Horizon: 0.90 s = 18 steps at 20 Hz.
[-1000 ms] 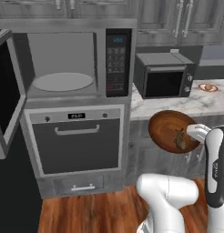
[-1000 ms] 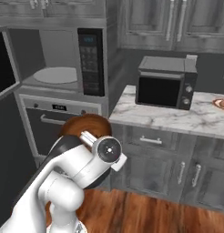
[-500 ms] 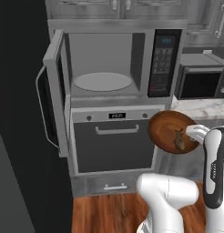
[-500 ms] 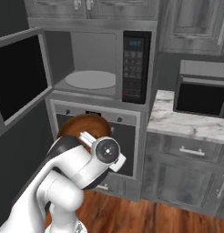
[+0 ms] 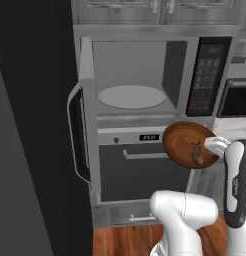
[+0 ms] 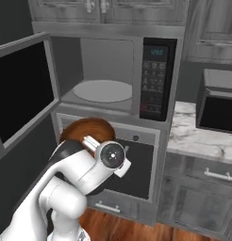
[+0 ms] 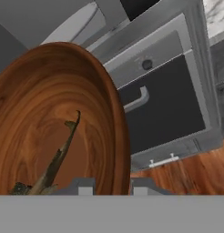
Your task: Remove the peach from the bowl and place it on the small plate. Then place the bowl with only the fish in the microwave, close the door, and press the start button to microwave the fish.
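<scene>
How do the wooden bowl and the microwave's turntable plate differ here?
The wooden bowl is brown, deep and tipped steeply on the tool, with the fish in it; the turntable plate is white, flat, level and bare inside the open microwave. Both are round.

arm: raised, elbow bent, forearm upright | gripper: jaws clamped on bowl rim, tilted

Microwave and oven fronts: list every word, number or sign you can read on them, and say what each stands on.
Microwave display: lit bluish digits, too blurred to read.
Microwave keypad: rows of buttons, labels too small to read.
Oven display: small pale characters on a dark strip, not legible.
Wooden bowl in the pincer: no text.
</scene>
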Available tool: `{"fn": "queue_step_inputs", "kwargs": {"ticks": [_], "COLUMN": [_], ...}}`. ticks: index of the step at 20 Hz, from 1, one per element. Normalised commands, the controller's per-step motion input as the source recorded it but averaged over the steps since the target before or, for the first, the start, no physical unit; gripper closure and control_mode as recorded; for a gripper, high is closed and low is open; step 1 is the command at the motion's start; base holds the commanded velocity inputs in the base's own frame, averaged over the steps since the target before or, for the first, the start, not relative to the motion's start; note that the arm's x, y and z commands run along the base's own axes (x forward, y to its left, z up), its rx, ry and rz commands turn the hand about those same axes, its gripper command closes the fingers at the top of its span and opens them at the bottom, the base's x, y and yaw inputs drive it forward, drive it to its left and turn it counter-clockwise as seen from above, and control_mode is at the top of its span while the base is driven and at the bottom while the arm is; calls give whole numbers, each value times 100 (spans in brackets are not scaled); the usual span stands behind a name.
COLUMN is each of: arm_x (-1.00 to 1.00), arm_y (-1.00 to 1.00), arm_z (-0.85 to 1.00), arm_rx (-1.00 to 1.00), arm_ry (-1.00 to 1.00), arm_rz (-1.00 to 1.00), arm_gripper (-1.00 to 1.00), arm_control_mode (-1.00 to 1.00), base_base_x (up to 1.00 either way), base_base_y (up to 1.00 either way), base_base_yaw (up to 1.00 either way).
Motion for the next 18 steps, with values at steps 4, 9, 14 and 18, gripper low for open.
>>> {"fn": "queue_step_inputs", "kwargs": {"ticks": [4,9,14,18], "arm_x": [0,0,0,0], "arm_y": [0,0,0,0], "arm_z": [0,0,0,0], "arm_rx": [0,0,0,0], "arm_ry": [0,0,0,0], "arm_rz": [0,0,0,0], "arm_gripper": [100,100,100,100], "arm_control_mode": [100,100,100,100], "base_base_x": [51,55,49,24], "base_base_y": [27,8,9,0], "base_base_yaw": [0,0,-3,-3]}}
